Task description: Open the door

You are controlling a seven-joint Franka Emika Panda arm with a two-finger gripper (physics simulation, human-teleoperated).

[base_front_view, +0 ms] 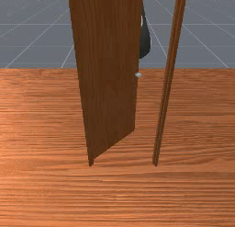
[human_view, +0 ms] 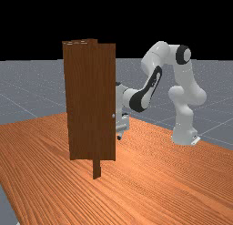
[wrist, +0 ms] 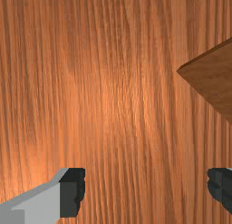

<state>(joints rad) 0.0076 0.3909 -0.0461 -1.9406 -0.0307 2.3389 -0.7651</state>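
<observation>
My gripper [human_view: 119, 136] is low beside the door's free edge in the far view, pointing down; its fingers [wrist: 71, 198] are spread wide in the wrist view, with only table wood seen between them. Ahead of them, off to one side of the gap, a sharp lower corner of the door [base_front_view: 110, 83] juts in, its tip directed across in front of the gripper; whether any part of my hand touches the panel, I can't tell.

The door stands ajar, a dark brown panel, its long axis upright; in the front view its lower edge slants from the hinge side, nearest that camera, away toward the arm [human_view: 154, 60] and the front view's right, so the free edge points back at the arm; there is open space between that edge and the frame post [base_front_view: 158, 143] at the front view's right. A small pale knob [base_front_view: 138, 75] sits at the free edge; the far view has it higher than my fingertips. The arm reaches in from the far view's right, bent high; beneath everything lies the orange-brown table [human_view: 150, 187], its grain streaked with light.
</observation>
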